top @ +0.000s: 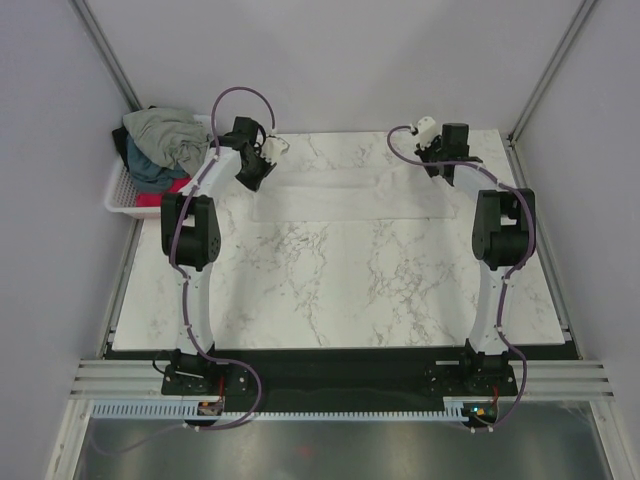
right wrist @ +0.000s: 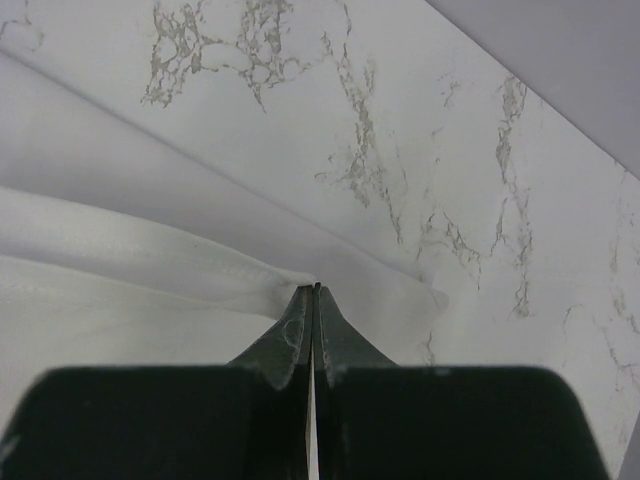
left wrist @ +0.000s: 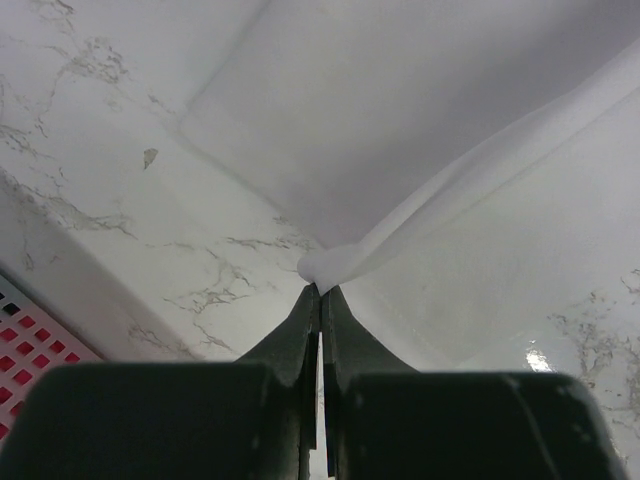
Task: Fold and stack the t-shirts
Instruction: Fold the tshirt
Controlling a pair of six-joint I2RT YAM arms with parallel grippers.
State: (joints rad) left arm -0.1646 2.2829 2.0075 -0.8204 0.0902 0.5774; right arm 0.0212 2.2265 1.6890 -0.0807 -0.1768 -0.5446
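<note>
One plain white cloth t-shirt (top: 350, 195) lies spread, its edge pinched tight in both left gripper (left wrist: 320, 292) and right gripper (right wrist: 315, 290); three coloured shirts (top: 160, 145) fill one white lattice basket (top: 120, 197).

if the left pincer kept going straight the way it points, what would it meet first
The white t-shirt: the left pincer is shut on a fold of it, and more of that cloth lies on the marble table right ahead. Depth is unclear.
</note>
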